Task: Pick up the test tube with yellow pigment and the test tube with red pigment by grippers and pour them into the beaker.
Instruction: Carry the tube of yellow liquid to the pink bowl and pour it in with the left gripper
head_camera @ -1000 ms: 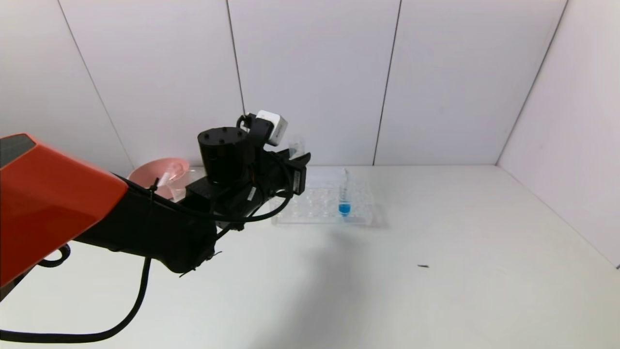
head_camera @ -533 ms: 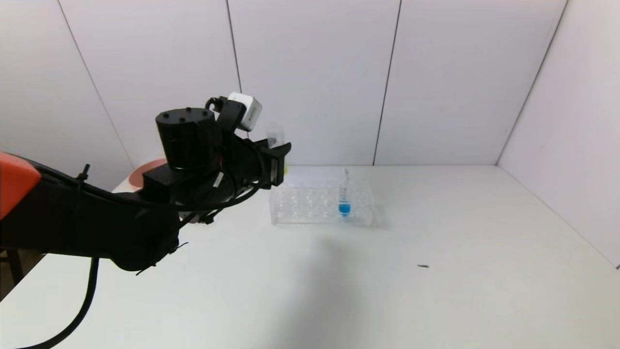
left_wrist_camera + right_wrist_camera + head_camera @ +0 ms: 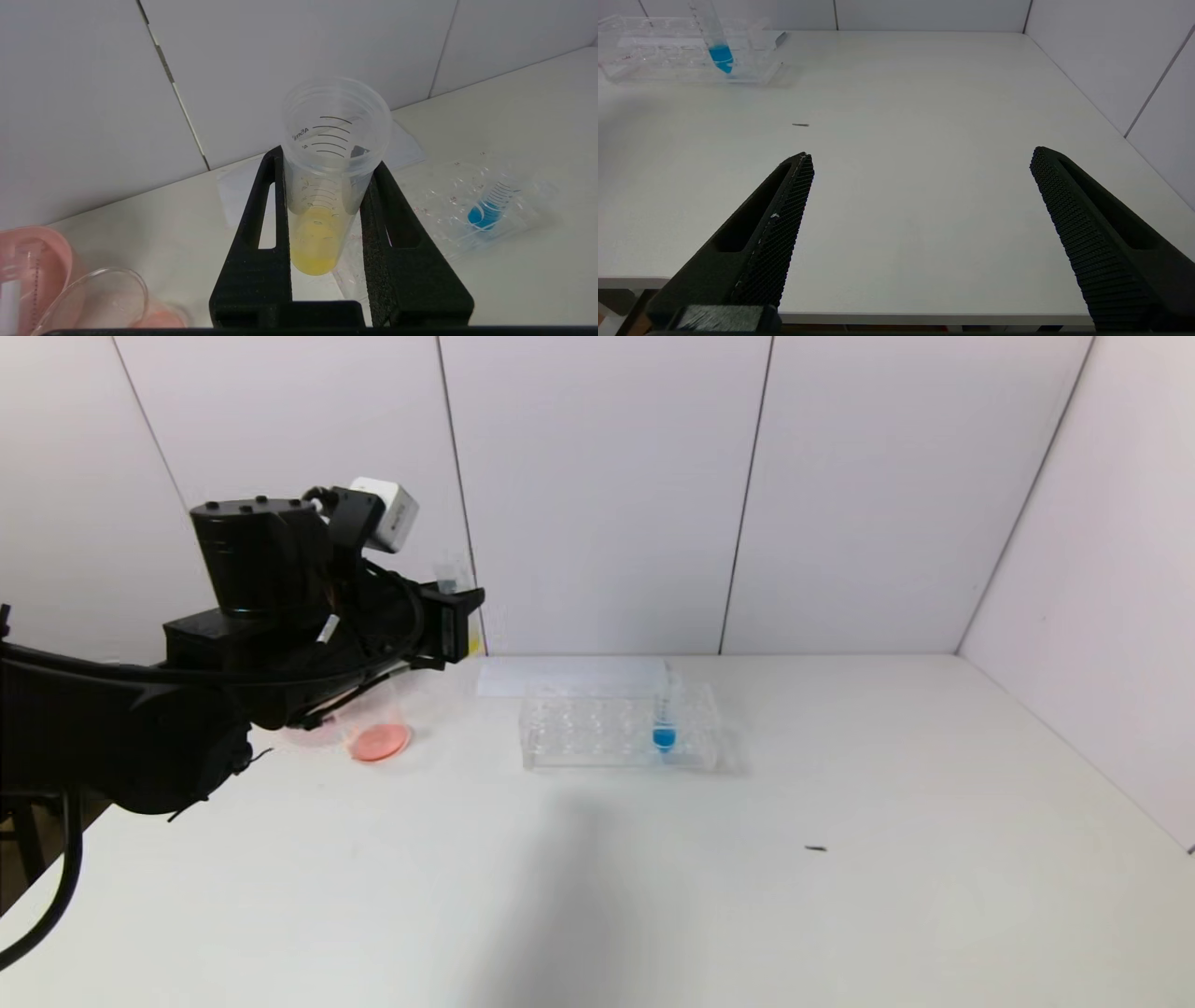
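Between the left pincer (image 3: 327, 186) fingers, its wrist view best reveals the pinched test tube with yellow pigment (image 3: 322, 205); right pincer (image 3: 920, 196) spread above the tabletop (image 3: 901, 116).

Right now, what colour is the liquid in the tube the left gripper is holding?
Yellow. The test tube with yellow pigment sits clamped in the left gripper; the left wrist view shows it best.

Bright even light, soft shadows

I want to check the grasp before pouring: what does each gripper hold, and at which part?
The left gripper holds the test tube with yellow pigment at its middle, above the liquid. The right gripper is open and holds nothing.
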Controlling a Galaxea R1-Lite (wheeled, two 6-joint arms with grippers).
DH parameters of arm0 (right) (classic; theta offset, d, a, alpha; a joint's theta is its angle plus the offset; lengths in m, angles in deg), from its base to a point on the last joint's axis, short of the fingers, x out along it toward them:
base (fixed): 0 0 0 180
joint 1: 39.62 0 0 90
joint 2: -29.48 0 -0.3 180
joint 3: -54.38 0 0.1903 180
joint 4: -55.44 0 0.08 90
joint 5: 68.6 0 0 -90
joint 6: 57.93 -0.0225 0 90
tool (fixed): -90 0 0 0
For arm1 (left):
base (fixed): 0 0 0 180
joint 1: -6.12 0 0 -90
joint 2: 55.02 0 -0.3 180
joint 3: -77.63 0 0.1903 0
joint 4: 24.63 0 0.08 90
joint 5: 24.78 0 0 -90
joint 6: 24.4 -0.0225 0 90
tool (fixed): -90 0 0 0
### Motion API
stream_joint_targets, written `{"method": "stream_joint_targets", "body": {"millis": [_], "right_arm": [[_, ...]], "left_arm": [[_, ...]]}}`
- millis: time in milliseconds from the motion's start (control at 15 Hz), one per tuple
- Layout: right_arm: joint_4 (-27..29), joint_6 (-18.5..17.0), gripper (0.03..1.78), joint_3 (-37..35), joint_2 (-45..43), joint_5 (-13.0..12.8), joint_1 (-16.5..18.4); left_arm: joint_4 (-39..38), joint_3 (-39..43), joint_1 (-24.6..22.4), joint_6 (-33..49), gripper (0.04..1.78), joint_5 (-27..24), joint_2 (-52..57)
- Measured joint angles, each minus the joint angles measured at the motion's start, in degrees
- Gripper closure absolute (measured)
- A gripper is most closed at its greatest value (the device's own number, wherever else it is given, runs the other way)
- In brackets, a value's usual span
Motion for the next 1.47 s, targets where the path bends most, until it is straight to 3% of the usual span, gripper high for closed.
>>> {"method": "stream_joint_targets", "body": {"millis": [800, 1467], "right_arm": [[0.0, 0.0, 0.11, 0.0, 0.0, 0.0, 0.0], [0.0, 0.0, 0.11, 0.0, 0.0, 0.0, 0.0]], "left_arm": [[4.3, -3.1, -14.1, 0.5, 1.37, -5.4, 0.5], [5.2, -3.6, -25.3, 0.5, 1.37, -12.8, -0.4]]}}
